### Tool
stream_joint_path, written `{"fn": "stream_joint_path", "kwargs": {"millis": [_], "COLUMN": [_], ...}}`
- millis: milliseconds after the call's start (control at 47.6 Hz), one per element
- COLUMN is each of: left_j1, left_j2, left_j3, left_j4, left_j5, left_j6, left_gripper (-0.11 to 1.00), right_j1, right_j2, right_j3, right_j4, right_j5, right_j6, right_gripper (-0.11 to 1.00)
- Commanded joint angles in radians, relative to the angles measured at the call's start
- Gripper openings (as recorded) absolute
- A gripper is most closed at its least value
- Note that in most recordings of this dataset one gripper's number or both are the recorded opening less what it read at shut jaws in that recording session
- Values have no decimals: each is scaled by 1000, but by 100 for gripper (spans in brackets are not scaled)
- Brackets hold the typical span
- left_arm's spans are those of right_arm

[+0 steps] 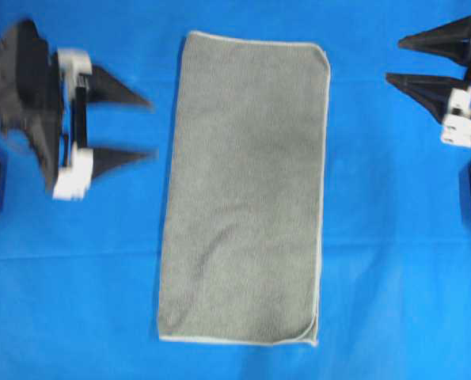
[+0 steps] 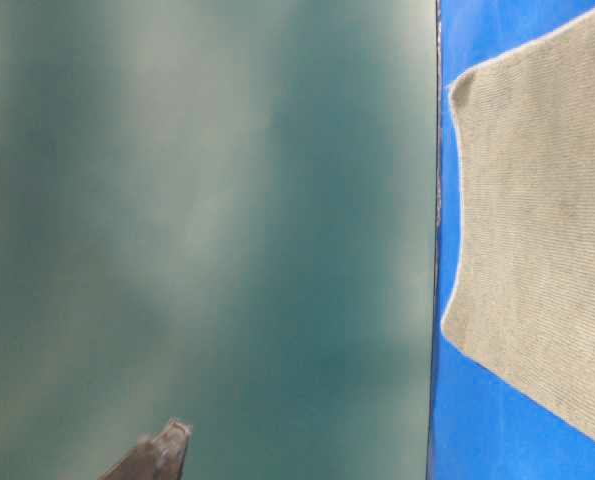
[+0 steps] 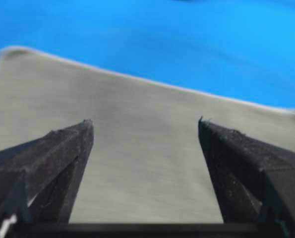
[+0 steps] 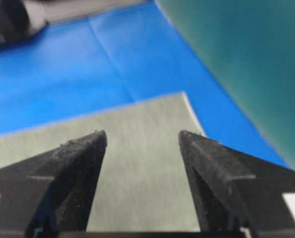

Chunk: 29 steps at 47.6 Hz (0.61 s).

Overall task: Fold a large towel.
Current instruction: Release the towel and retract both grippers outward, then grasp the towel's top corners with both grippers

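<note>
The towel (image 1: 243, 190) lies flat in the middle of the blue table covering (image 1: 393, 261), long side running top to bottom in the overhead view. The left gripper (image 1: 144, 127) hangs beside it, jaws spread wide and empty; the right gripper (image 1: 393, 59) likewise, gaping near the far corner. It looks a soft, light, limp cloth, probably doubled already, though blur hides the layers. Best pinched at corners or along the pale stitched edge.

This looks like a robotics lab bench: a flat worktop (image 1: 393, 301) under a smooth bright blue covering, with a black robot arm mounted at each side of it. A plain dark green panel (image 2: 207, 220) stands along the worktop's edge like a backdrop.
</note>
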Motion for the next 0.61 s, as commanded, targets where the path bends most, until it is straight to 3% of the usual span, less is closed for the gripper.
{"fn": "stream_joint_path", "kwargs": {"millis": [0, 231, 588], "left_j1": [120, 304, 403], "left_j2": [21, 204, 554], "left_j3": [-5, -12, -26], "left_j4": [2, 2, -2], "left_j5": [-28, -92, -341], "left_j6": [18, 64, 94], "left_gripper": [81, 81, 81], "right_j1": [-35, -184, -299], "right_j2": [58, 308, 792], "right_j3": [-23, -57, -241], "right_j4": [2, 0, -44], "right_j5": [-2, -12, -75], "right_j6": [11, 23, 15], "right_gripper": [63, 63, 63]}}
